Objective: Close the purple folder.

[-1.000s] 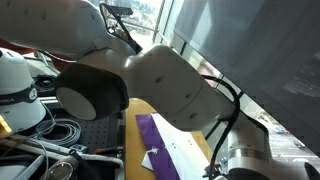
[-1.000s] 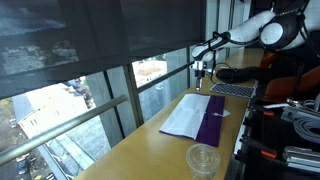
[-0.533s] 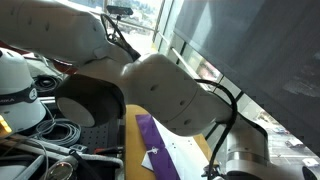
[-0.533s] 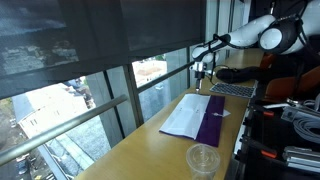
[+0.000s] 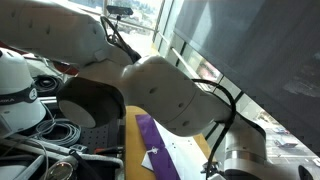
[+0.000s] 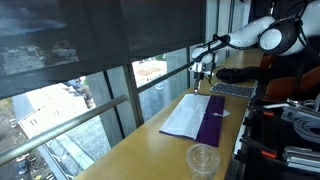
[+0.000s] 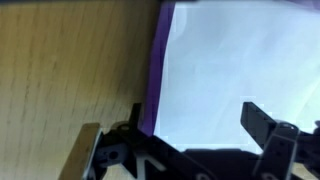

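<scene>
Thin flat rectangular purple folder (image 6: 213,126) lay open on the light wooden table (image 6: 150,146) that ran along the window (image 6: 95,105). Its purple cover was spread flat toward the robot side, and the smooth white sheets (image 6: 188,115) faced up on the window side. In an exterior view the matte purple cover (image 5: 151,133) showed only as a strip beneath the glossy white rounded arm (image 5: 170,90), which filled most of that picture. A dark mesh roller blind (image 6: 100,30) covered the upper glass, with daylight below it. A clear plastic cup (image 6: 203,158) stood upright on the table near the folder's near end, apart from it. The gripper (image 6: 203,68) hung above the folder's far end. In the wrist view the gripper (image 7: 195,120) looked down on the folder's purple edge (image 7: 155,70) against the wood grain (image 7: 70,70). Its black fingers (image 7: 262,120) were spread wide, holding nothing. Against the frame half a second before, folder and cup lay unchanged; the arm's big joint had shifted only slightly.
</scene>
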`<control>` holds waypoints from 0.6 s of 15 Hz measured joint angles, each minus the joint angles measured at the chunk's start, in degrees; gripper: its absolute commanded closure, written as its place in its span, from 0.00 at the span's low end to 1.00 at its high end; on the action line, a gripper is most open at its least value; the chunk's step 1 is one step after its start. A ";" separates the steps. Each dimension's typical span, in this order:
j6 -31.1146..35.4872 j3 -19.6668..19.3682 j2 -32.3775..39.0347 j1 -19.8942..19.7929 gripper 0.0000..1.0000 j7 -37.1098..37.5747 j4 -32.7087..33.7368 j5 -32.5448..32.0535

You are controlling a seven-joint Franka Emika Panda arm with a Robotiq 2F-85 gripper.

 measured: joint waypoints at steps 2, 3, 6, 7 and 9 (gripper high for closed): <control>-0.01 0.36 0.06 0.00 0.26 0.01 0.03 0.00; -0.01 0.42 0.06 -0.01 0.35 0.01 0.06 0.00; -0.02 0.55 0.06 -0.10 0.58 0.05 0.19 0.00; -0.02 0.59 0.06 -0.14 0.66 0.08 0.25 0.01; -0.06 0.66 0.06 -0.23 0.80 0.15 0.40 0.01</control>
